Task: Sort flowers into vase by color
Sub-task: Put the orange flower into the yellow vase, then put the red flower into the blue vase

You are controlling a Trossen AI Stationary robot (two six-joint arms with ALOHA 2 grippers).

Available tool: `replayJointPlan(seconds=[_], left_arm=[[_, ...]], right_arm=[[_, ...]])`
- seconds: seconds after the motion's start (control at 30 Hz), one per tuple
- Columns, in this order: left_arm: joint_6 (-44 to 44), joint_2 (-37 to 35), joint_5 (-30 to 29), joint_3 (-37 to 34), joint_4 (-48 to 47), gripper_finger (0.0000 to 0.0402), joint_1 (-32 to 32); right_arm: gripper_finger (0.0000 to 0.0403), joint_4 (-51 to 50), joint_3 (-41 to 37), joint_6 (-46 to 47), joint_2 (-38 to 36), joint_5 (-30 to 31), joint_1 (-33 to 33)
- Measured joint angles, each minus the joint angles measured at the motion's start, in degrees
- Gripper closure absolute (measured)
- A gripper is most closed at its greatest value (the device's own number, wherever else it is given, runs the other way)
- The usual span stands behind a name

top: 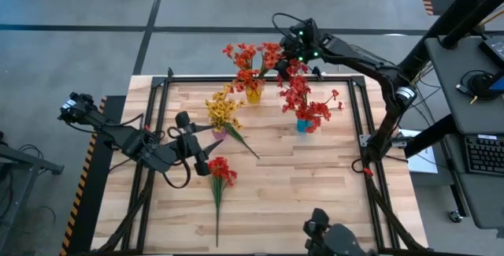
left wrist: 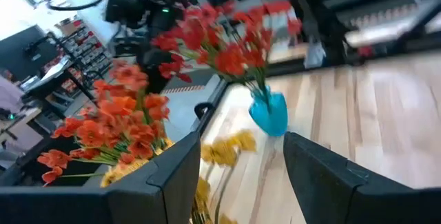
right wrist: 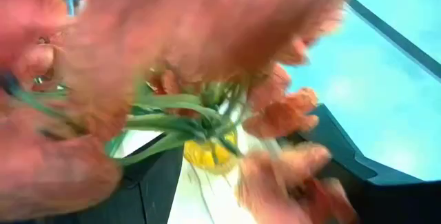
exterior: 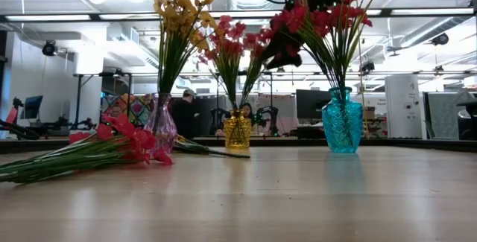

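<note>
Orange-red artificial flowers (top: pixel 250 61) with thin green stems stand in the yellow patterned glass vase (exterior: pixel 238 132) at the table's far edge, middle. Red sprays (top: pixel 303 98) stand in the teal glass vase (exterior: pixel 342 121) just right of it; yellow sprays (top: pixel 223 108) in the pink-violet glass vase (exterior: pixel 162 128) to the left and nearer. One red spray (top: pixel 220 173) lies flat on the light wooden tabletop (top: pixel 315 177), blossoms pointing toward the vases, stem running to the near edge; a loose green stem (top: pixel 243 142) lies beside the violet vase. Right gripper (top: pixel 279 64) hangs over the far edge, above the orange-red blooms, between the yellow and teal vases; its wrist view is filled with orange petals and green stems, dark fingers (right wrist: pixel 155 182) standing apart on either side, yellow vase below, but can't tell whether they pinch a stem. Left gripper (top: pixel 200 140) hangs high at table's left-centre, just beside the lying red spray and near the violet vase; fingers (left wrist: pixel 179 172) spread wide, nothing between them. People show in the room beyond the table.
</note>
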Motion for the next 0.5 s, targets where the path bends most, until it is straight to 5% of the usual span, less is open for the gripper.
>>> replayJointPlan(seconds=[0.2, 0.5], left_arm=[[-11.89, 0.02, 1.11, 7.93, -7.63, 0.021, -1.5], [-46.14, 6.13, 16.22, 20.21, -24.6, 0.021, -4.05]], right_arm=[[0.0156, -11.01, 6.77, -1.52, -1.69, 5.71, 0.0], [0.0156, -19.2, 19.92, -3.01, -2.09, 13.31, 0.0]])
